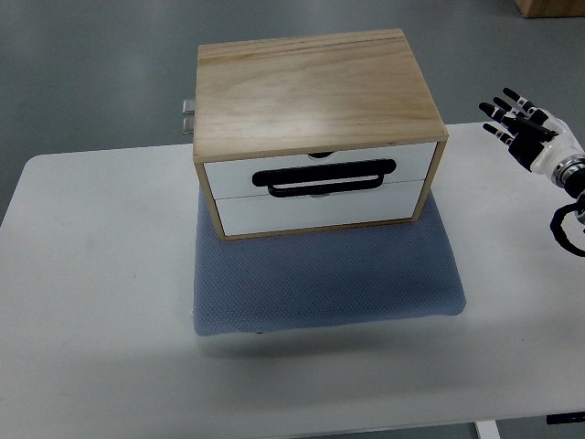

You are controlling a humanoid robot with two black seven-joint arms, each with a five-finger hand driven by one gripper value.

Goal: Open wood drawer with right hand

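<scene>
Light wooden two-drawer box with white fronts (315, 137) sits on a blue-grey padded mat (324, 279), toward the far edge of the white table (91, 302), centred. Both drawers flush, closed. Black loop handle (325, 176) spans the seam between them. Right hand (523, 128) hovers at the table's far-right corner, fingers spread, holding nothing, well apart from the box.

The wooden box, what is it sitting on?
The wooden box sits on a blue mat, which lies on the white table. The mat part under the box is hidden.
</scene>
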